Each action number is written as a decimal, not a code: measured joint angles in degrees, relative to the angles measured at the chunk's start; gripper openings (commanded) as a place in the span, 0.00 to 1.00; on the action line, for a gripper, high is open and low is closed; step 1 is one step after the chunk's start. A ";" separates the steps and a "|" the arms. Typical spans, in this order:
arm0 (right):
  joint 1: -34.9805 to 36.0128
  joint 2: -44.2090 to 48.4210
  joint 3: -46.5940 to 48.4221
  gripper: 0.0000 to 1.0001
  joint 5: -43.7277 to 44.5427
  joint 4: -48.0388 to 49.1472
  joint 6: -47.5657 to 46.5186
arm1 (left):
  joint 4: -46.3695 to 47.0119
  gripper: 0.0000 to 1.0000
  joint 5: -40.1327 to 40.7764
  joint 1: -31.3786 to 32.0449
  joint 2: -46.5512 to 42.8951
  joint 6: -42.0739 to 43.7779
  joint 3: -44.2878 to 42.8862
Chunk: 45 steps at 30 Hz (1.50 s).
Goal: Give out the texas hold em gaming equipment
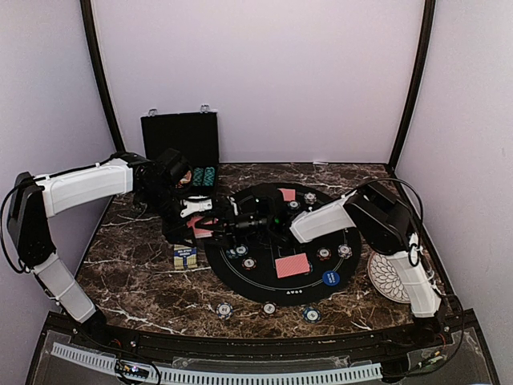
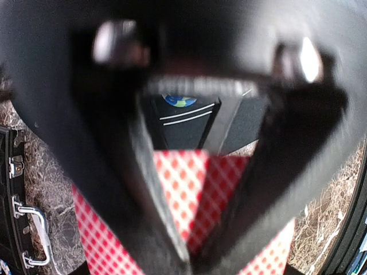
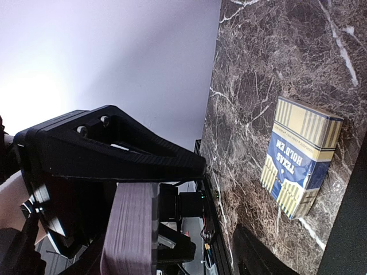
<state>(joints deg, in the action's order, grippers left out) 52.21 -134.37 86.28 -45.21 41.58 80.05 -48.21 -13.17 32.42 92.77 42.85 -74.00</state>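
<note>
1. Left gripper point(image 2: 189, 252) — clenched on a stack of red-backed cards point(image 2: 183, 183), over the black mat's point(image 1: 240, 281) left edge.
2. Right gripper point(image 1: 232, 224) — fingers apart, gripping nothing, just beside that stack.
3. Card box point(image 3: 301, 154) lies on the table point(image 3: 258, 86).

The left arm point(image 1: 84, 186) bent in from the left edge of the frame toward the middle. The left gripper point(image 1: 199, 221) was clamped on red-backed cards point(image 2: 195, 189). The right arm point(image 1: 321, 218) stretched leftward from the right side. The right gripper point(image 1: 243, 222) sat close to the left one, its opening unclear.
</note>
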 measured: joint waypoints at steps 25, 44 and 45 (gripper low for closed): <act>-2.67 8.72 -7.41 0.33 -0.26 -4.20 -4.55 | -0.31 0.00 0.26 0.31 0.20 0.00 0.02; -3.06 11.28 -9.25 0.00 -2.64 -2.03 -1.95 | -0.31 0.00 0.59 0.31 0.20 0.02 0.02; -3.08 11.26 -9.31 0.00 -2.82 -1.64 -1.44 | -0.31 0.00 0.61 0.31 0.20 0.02 0.02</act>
<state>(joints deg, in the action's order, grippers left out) 49.12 -123.11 76.97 -48.03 39.94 78.61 -48.51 -12.56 32.73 92.97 42.87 -73.97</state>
